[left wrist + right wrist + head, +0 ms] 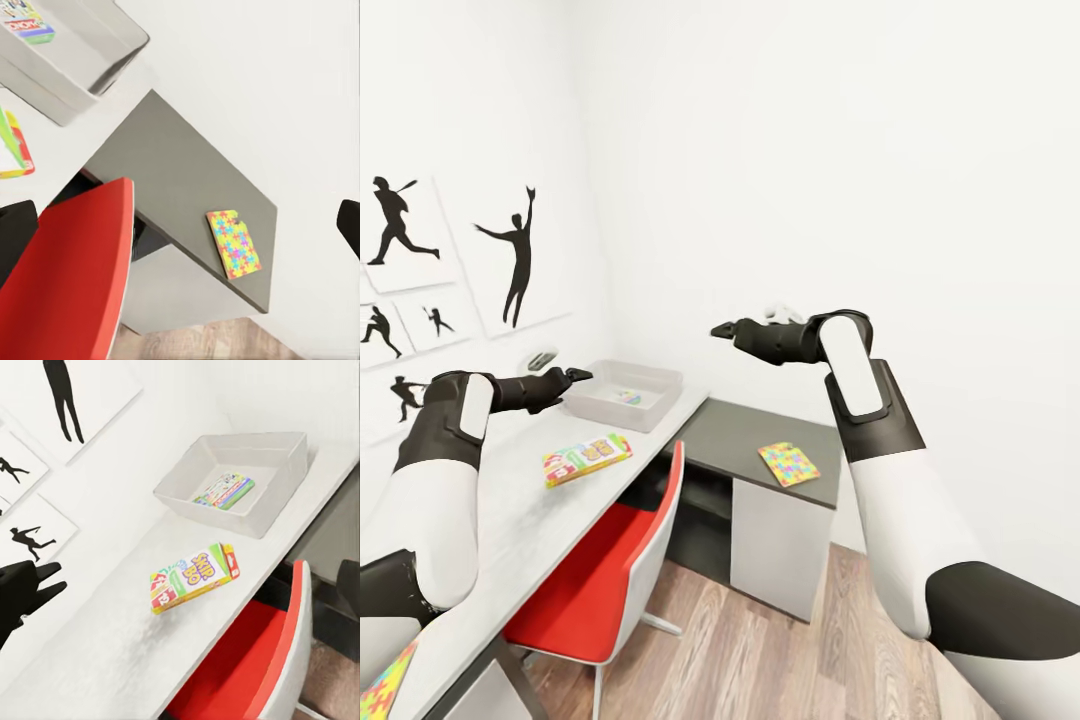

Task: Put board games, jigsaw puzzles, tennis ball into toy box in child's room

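While both arms hang raised over the table, nothing is in either grasp, and most of the risk lies in reaching past furniture. The red chair sits tucked against the table edge, below and between the two grippers; a low sweep of the right arm toward the light top could, I judge, clip its backrest.

The toy box stands just ahead of the left gripper, whose fingertips are still well clear of its near wall; a low forward reach might shove the bin along the top. One game box already lies flat inside it.

The board game lies flat on the light top, below and slightly to the right of the left fingers, long axis running at a slant along the table, its printed face up. In the right wrist view it reads "SKIP BO", and it lies near the table's front edge, so a sliding pinch could push it off onto the chair.

The jigsaw puzzle rests on the dark corner section, well below the right gripper, one corner aimed toward the front edge. Thin and flat, it may be hard to get fingers under.

Another puzzle sheet peeks in at the near end of the table.

The left fingers appear spread, going by the dark tips at either side of the left wrist view. Whether the right fingers are spread, I cannot tell.
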You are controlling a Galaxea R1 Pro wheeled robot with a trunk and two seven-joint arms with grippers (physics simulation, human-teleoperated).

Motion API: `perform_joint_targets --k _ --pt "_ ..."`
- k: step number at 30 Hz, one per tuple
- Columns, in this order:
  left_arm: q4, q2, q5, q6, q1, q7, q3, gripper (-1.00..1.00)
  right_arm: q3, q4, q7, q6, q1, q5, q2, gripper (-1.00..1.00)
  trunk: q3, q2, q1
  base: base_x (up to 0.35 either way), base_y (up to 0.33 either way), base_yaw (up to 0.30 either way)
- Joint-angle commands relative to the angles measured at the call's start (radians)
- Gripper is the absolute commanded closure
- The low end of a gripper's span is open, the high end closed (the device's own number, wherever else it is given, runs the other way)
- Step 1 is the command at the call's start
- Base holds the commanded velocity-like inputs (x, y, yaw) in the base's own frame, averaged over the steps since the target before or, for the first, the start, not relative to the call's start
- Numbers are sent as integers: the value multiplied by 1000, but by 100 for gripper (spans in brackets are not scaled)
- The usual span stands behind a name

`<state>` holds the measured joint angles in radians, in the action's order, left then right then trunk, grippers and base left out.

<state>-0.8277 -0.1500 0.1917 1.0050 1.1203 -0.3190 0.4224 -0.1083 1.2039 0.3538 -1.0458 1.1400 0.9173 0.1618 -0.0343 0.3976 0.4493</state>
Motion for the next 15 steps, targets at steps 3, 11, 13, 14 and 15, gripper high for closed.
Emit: perform_joint_targets --k 3,11,13,14,15 --pt "-1 1 0 5 1 -3 3 -100 0 0 -5 -1 1 10 -7 -100 -1 2 1 -2 0 -272" --pt "-1 3 0 5 1 -3 3 -100 -1 0 -25 -1 1 11 -14 -100 6 2 1 -45 5 -264" --pt "-1 3 0 5 1 -3 3 -100 0 0 -26 -1 1 11 -14 -100 8 2 1 -27 4 -260" --pt "-1 3 0 5 1 -3 3 -100 0 0 -26 -1 1 11 -14 -100 9 2 1 -19 3 -259" --pt "-1 3 0 4 1 -3 3 -100 0 0 -27 -1 1 11 -14 -100 10 2 1 -15 2 -259"
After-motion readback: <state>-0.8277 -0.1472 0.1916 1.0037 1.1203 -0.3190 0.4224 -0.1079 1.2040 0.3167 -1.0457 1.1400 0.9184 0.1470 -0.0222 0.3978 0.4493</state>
